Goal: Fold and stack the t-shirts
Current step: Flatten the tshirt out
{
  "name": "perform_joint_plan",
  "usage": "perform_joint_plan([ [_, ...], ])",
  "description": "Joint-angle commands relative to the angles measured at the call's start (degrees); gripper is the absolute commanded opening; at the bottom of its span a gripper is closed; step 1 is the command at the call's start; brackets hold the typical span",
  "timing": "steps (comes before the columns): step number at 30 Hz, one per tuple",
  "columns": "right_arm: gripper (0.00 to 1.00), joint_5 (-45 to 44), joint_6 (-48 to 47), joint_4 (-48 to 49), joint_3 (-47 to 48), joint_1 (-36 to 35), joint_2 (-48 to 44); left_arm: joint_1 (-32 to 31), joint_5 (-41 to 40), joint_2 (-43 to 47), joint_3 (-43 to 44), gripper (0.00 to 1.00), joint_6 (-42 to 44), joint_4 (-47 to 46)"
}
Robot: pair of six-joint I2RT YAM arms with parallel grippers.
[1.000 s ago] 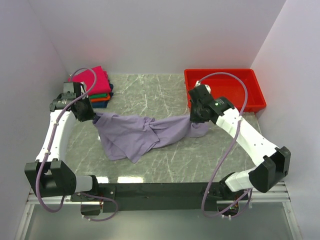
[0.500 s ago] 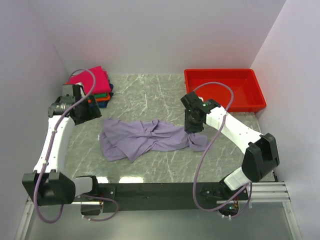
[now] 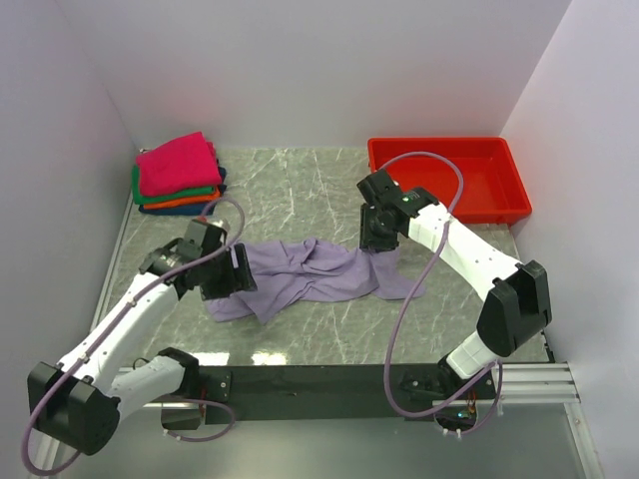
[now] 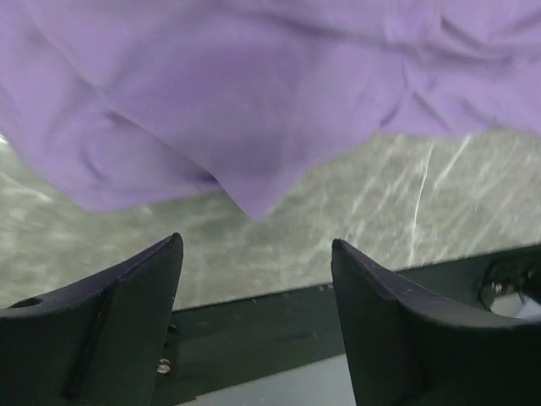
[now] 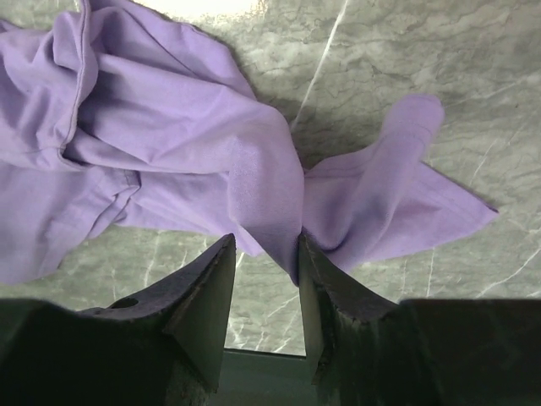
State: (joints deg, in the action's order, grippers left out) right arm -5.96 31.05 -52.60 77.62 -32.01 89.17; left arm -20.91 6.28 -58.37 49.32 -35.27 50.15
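Lilac t-shirt (image 3: 310, 269) sprawls across ctr of table (image 3: 300, 185), folded t-shirt stack (image 3: 178, 175) blocks far-left corner, red tray (image 3: 449, 175) blocks far-right corner; free room along far edge btwn stack & tray, plus strip along near edge.

- loose t-shirt (image 3: 300, 271): pale lavender, totally plain, no print
- top folded t-shirt (image 3: 178, 165): hot magenta-pink
- green t-shirt (image 3: 160, 197), orange t-shirt (image 3: 185, 204), dark blue t-shirt (image 3: 221, 182): solid colours, thin stripes of the stack under the pink one
- tray (image 3: 439, 148): bright red
- tabletop (image 3: 300, 190): grey-green marble look, white veins
- left arm (image 3: 130, 319), right arm (image 3: 469, 249): white shells, black joints
- left fingers (image 4: 110, 330), right fingers (image 5: 199, 313): black
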Motion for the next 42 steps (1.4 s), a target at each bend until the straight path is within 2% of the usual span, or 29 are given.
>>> perform_joint_plan([
  [1,0.43,0.51,-0.46,1.01,0.86,-0.25,-0.48,-3.87,3.38,1.94,-3.70,0.76,-6.38,-3.38],
  [6,0.43,0.16,-1.25,0.13,0.86,-0.16,-1.01,-9.14,4.26,1.69,-9.58,0.79,-11.66,-8.04],
  [17,0.44,0.15,-3.62,-1.80,1.65,0.37,-2.86,-12.31,1.63,-5.08,-13.55,0.84,-13.95,-19.03],
  [29,0.44,1.47,-5.39,-1.81,-0.27,0.90,-4.35,-14.78,-1.80,-11.40,-13.99,0.81,-15.10,-25.28],
  [32,0.44,2.09,-4.86,-1.10,-2.20,0.90,-5.67,-14.78,-2.85,-13.08,-13.20,0.73,-13.08,-23.88],
  [34,0.44,2.09,-4.51,-0.58,-3.52,0.81,-6.81,-14.69,-3.21,-13.09,-13.02,0.56,-12.11,-23.26],
  [35,0.44,2.09,-4.42,-0.49,-3.79,0.90,-6.99,-14.78,-3.56,-12.56,-12.76,0.43,-12.02,-22.65],
  [37,0.44,2.09,-4.15,-0.31,-4.76,0.98,-7.78,-14.78,-3.73,-11.95,-12.58,0.33,-11.84,-21.94],
  [38,0.44,2.00,-4.07,-0.22,-4.94,1.07,-8.04,-14.78,-4.00,-11.33,-12.49,0.24,-11.84,-21.24],
  [40,0.44,2.00,-3.89,0.04,-5.55,1.16,-8.65,-14.78,-4.00,-10.63,-11.71,0.15,-11.84,-20.10],
  [42,0.44,1.83,-3.89,-0.05,-5.73,1.07,-8.74,-14.78,-4.17,-9.40,-10.48,0.00,-11.67,-17.74],
])
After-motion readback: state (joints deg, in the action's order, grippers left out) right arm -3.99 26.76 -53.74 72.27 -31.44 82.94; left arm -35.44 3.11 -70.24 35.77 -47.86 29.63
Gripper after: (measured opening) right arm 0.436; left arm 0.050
